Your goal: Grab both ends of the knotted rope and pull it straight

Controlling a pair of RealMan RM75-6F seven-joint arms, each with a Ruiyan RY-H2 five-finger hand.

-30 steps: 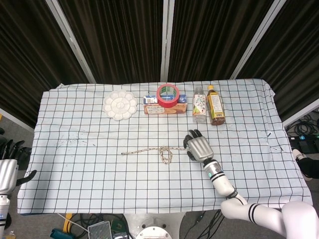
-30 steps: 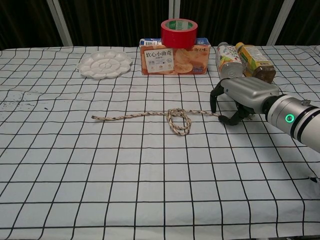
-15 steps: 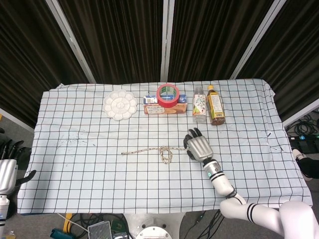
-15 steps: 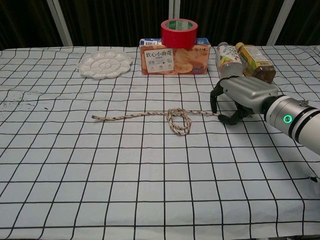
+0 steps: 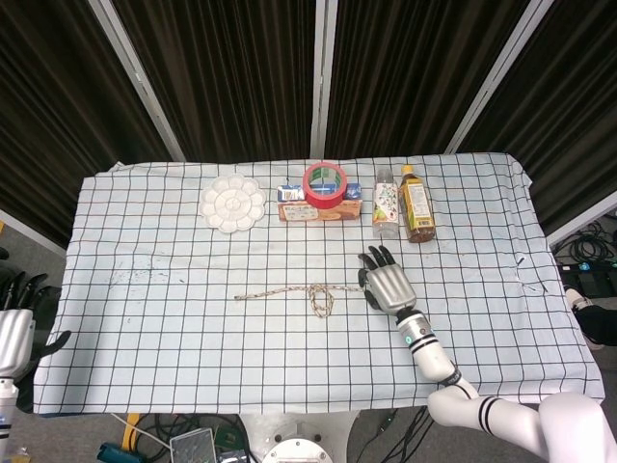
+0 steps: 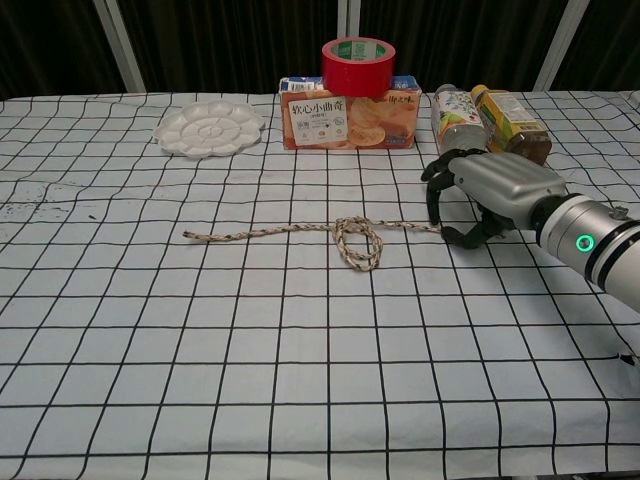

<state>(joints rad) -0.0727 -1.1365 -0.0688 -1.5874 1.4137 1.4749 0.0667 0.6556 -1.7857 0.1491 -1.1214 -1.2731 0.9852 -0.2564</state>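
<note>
Here your right hand (image 6: 492, 196) sits palm-down over the white black-gridded tablecloth (image 6: 300, 350), right at the right-hand end of the braided tan-and-brown rope (image 6: 300, 230). Its dark fingertips (image 6: 436, 205) curl downward toward the cloth just beside that rope end, with the thumb low on the near side. The views do not settle whether the tip of the rope is pinched or merely close to the fingers, so I cannot tell you if the hand has a hold on it.

The rope lies roughly across the middle of the table, running left to right. Its left portion is a nearly straight strand ending in a loose tip, and toward the right it bunches into a loose looped knot (image 6: 358, 241), from which a short stretch leads to your right hand.

Your left hand (image 5: 17, 328) shows only in the head view, off the table's left edge and well apart from the rope. It holds nothing, and its dark fingers are spread.

Along the far side of the table stand a white flower-shaped paint palette (image 6: 208, 130), an orange-and-white cracker box (image 6: 350, 102) with a red roll of tape (image 6: 359, 53) resting on top, a clear plastic bottle with a colourful label (image 6: 456, 115), and just beside it an amber bottle with a yellow label (image 6: 510, 120).
</note>
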